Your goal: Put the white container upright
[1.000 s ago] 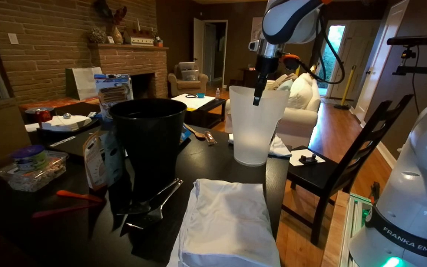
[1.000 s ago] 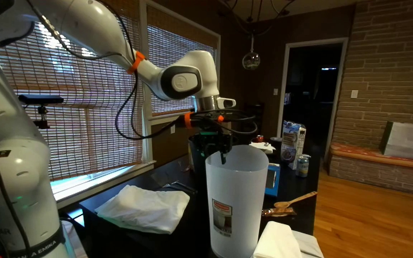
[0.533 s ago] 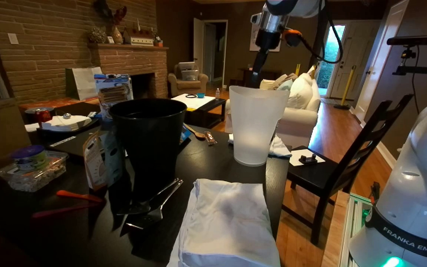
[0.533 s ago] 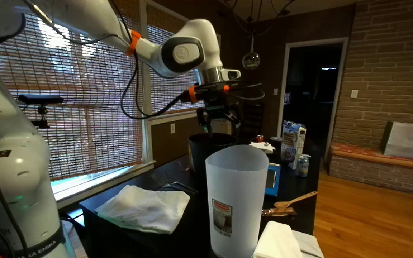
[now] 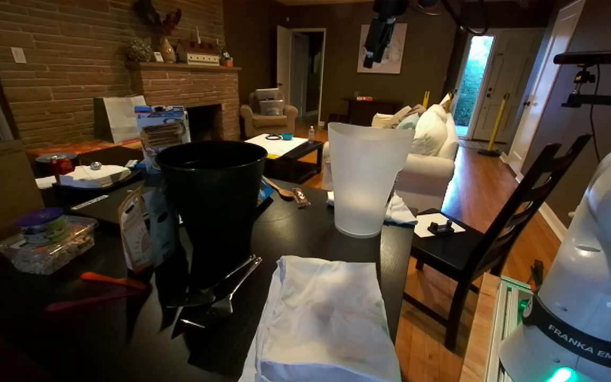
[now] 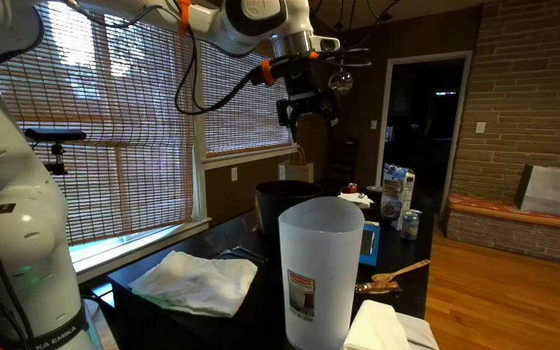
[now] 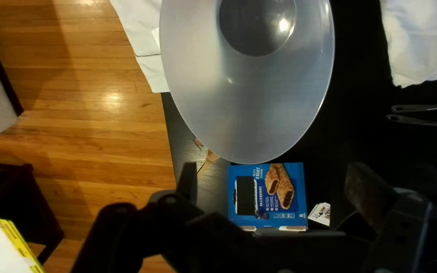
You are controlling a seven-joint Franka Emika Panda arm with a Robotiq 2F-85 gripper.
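The white container point(image 5: 366, 185) is a tall translucent bin standing upright on the black table, rim up. It also stands upright in an exterior view point(image 6: 323, 272), its red label facing that camera. In the wrist view I look down into the container point(image 7: 249, 110) and see its round bottom. My gripper point(image 6: 312, 132) hangs well above the rim, apart from the container. It also shows at the top of an exterior view point(image 5: 374, 50). In the wrist view the gripper's fingers point(image 7: 274, 180) are spread wide with nothing between them.
A black bin point(image 5: 210, 212) stands beside the container. White cloths lie on the table in front point(image 5: 332, 318) and beside the container point(image 6: 379, 325). A blue box point(image 7: 268, 193), a wooden spoon point(image 6: 399, 272), metal utensils point(image 5: 231, 292) and a food box point(image 6: 396, 194) are also there.
One second ago my gripper was at the container's rim with its fingers partly open. Its fingers have opened wider and it has risen well above. The container has stayed standing in place.
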